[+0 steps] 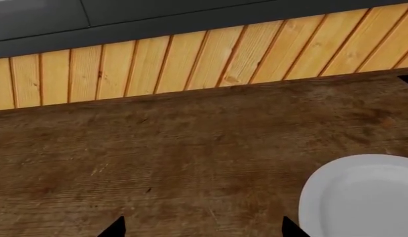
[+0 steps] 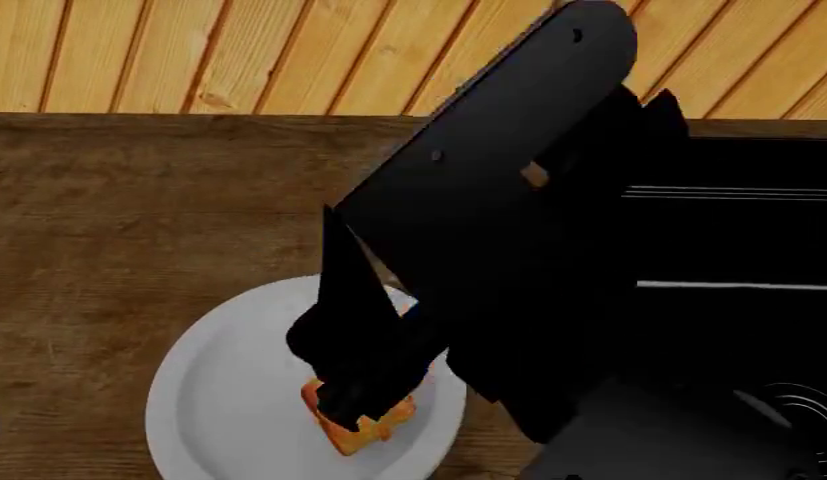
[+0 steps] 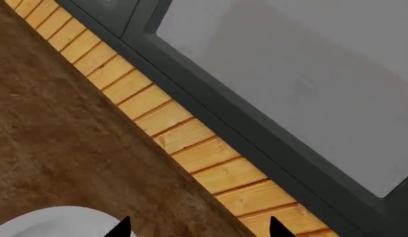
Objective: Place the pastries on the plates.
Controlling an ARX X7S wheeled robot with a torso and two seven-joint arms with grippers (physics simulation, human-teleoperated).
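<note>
- One white plate sits on the wooden worktop.
- One golden-brown pastry lies on it, partly hidden.
- One black robot arm crosses the head view.

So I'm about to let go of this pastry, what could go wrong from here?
The right gripper sits over the pastry and hides most of it from the head view, so its seating on the plate is hard to judge. It looks near the plate's middle, so it is unlikely to slip off on release. The right arm also blocks the table beyond.
</note>
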